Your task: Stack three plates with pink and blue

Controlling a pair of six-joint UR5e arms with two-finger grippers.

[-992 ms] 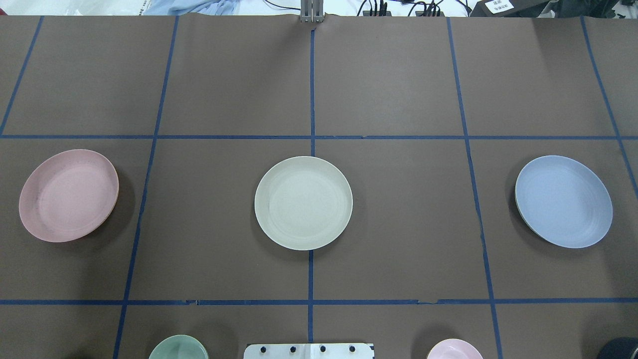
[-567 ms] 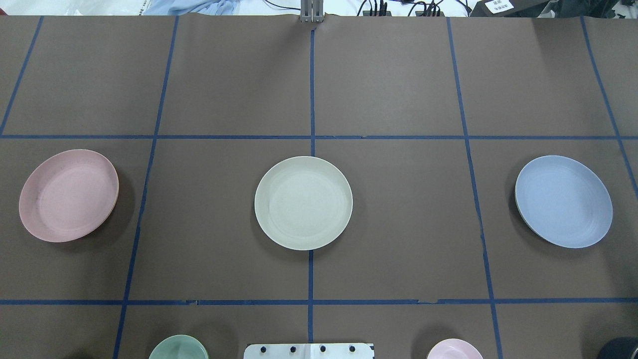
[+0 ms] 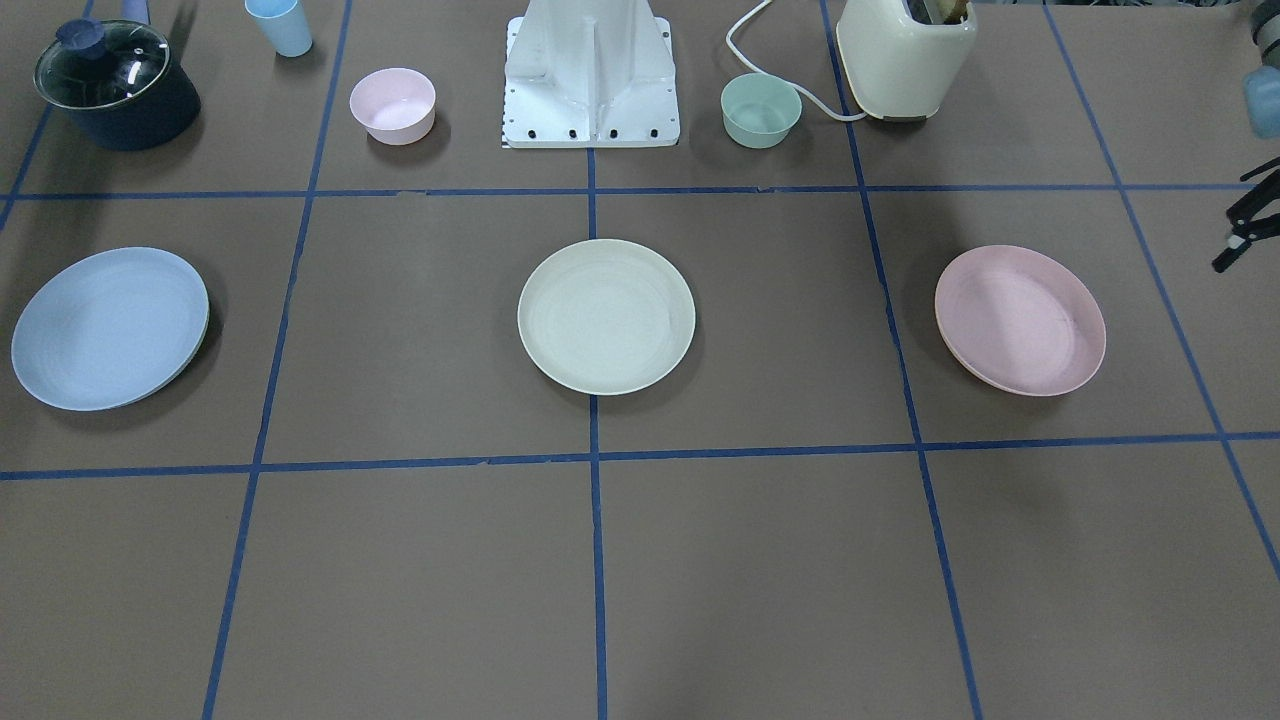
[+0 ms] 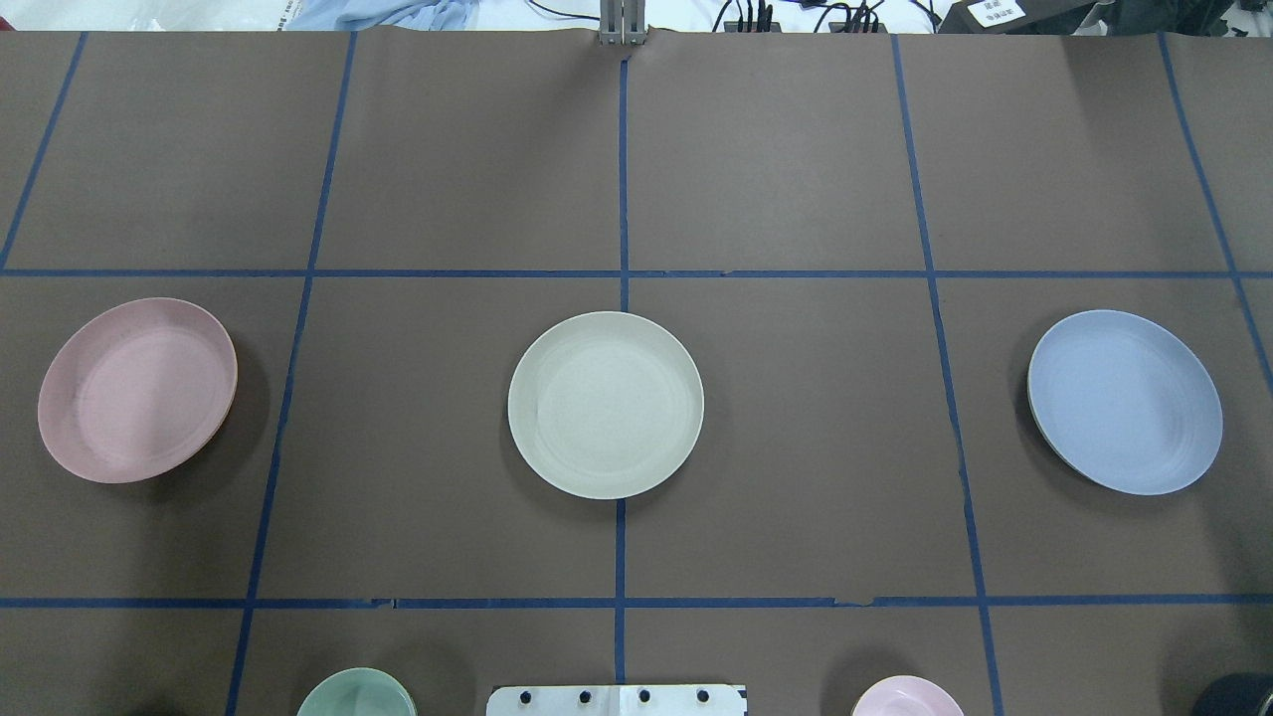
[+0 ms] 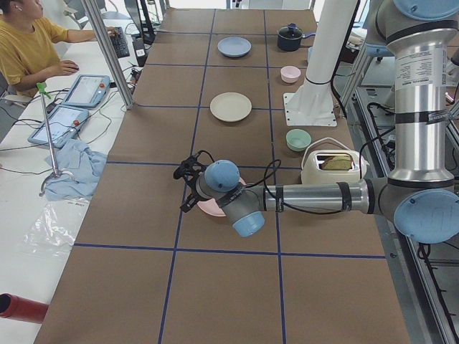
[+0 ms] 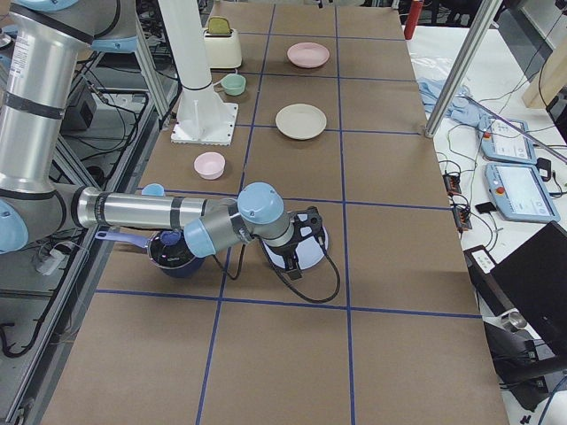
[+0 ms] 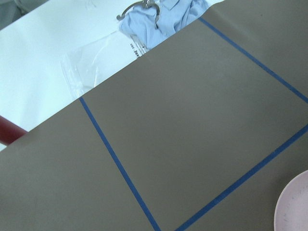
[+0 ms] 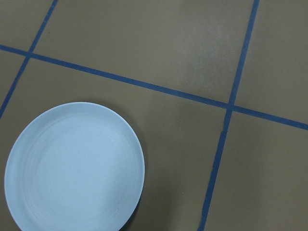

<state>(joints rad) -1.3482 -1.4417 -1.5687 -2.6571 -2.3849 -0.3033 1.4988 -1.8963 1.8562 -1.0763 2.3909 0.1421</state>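
Exterior left, left pincer extended, arm level

Nothing legible appears in any view. A white label on a dark box beyond the far edge of the surface carries dark characters too small to read. A sticker on the left arm shows only blurred fine print. The plastic bag bears a short printed line, likewise unreadable.
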